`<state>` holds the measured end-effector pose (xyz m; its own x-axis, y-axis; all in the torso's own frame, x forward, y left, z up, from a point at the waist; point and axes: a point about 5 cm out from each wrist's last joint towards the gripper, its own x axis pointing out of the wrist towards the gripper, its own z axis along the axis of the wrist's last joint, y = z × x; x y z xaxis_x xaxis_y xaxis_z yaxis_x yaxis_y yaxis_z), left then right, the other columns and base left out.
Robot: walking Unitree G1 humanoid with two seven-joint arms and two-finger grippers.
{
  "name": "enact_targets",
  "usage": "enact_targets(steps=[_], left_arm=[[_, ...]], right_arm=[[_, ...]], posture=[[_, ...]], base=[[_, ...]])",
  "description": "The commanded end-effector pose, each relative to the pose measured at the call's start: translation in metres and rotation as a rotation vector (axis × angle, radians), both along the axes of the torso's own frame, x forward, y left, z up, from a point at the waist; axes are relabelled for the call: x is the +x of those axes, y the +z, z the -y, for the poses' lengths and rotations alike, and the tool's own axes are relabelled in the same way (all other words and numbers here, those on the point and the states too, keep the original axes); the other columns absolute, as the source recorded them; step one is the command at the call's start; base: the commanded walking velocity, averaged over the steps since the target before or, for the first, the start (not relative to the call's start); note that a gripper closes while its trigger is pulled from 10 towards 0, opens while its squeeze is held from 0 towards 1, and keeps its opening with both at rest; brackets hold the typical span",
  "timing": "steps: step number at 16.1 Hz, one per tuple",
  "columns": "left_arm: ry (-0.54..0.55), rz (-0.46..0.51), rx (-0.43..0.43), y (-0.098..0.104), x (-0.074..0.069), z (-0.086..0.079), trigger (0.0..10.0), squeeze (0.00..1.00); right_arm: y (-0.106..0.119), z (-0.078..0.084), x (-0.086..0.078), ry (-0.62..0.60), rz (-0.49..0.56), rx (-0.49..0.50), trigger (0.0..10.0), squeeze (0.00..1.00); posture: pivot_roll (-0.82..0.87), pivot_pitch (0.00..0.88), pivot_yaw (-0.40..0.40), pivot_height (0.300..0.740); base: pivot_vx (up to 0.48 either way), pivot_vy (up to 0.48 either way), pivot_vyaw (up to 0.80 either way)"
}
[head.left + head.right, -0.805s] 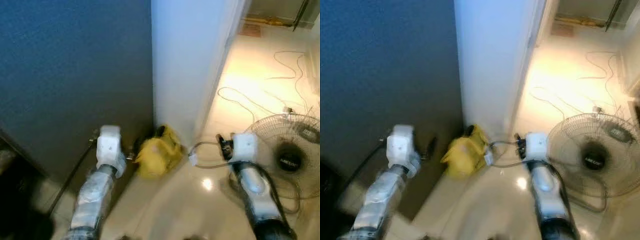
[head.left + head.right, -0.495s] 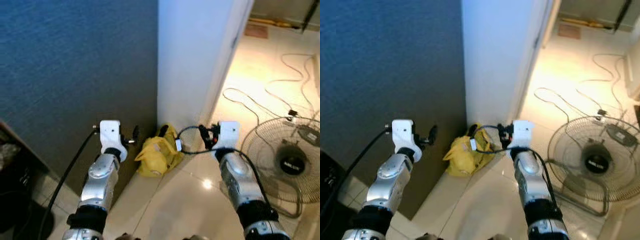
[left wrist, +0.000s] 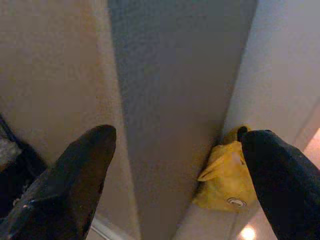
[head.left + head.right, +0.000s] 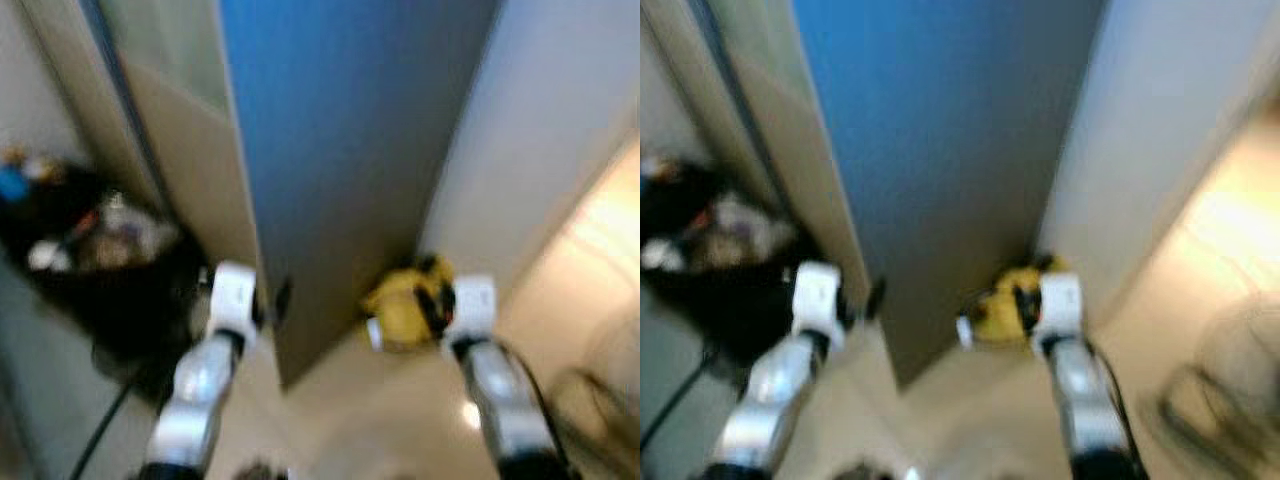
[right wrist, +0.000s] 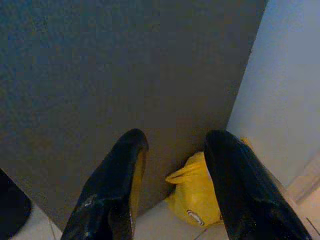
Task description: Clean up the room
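Yellow bag [image 5: 197,196], contents hidden, sits on the floor [image 4: 400,410] in the corner against the dark panel [image 4: 340,150], just ahead of the right gripper [image 5: 172,190] and left gripper [image 3: 177,170], both open and empty.

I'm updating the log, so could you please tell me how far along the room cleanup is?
Early stage; nothing looks done yet. The yellow bag lies on the floor in the corner where the blue panel meets the white wall. Both the left claw and right claw are open and empty, pointing toward it. Left: pick up the bag; the dark clutter also waits.
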<state>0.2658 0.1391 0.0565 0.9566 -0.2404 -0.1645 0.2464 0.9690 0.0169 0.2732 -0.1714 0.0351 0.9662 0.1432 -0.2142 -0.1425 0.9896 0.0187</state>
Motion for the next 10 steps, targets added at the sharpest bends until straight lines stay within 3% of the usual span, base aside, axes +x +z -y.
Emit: enact_targets(steps=[1, 3, 4, 8, 10], left_arm=[[0.006, 0.009, -0.018, 0.003, -0.001, -0.001, 10.0, 0.0], [0.094, -0.025, -0.005, -0.004, 0.001, -0.008, 10.0, 0.0], [0.163, -0.069, -0.045, -0.012, -0.001, -0.014, 10.0, 0.0], [0.136, -0.028, -0.007, -0.008, 0.001, 0.0, 10.0, 0.0], [0.175, -0.054, -0.033, -0.01, 0.006, -0.006, 10.0, 0.0]], right_arm=[[0.003, 0.006, 0.003, -0.005, -0.002, -0.012, 10.0, 0.0], [0.004, 0.007, 0.011, -0.01, -0.004, 0.022, 10.0, 0.0], [-0.001, 0.01, 0.009, -0.02, -0.029, 0.028, 10.0, 0.0], [-0.008, 0.007, 0.007, 0.028, -0.056, 0.037, 10.0, 0.0], [-0.008, 0.009, 0.009, 0.035, -0.06, 0.041, 10.0, 0.0]], posture=[[-0.05, 0.0, 0.034, 0.736], [-0.05, 0.0, 0.029, 0.736], [-0.05, 0.0, 0.026, 0.736], [-0.05, 0.0, 0.019, 0.736], [-0.05, 0.0, 0.017, 0.736]], base=[[0.0, 0.398, 0.0], [-0.193, 0.36, 0.78], [-0.405, 0.262, 0.75], [-0.23, 0.364, 0.73], [0.0, 0.0, 0.71]])
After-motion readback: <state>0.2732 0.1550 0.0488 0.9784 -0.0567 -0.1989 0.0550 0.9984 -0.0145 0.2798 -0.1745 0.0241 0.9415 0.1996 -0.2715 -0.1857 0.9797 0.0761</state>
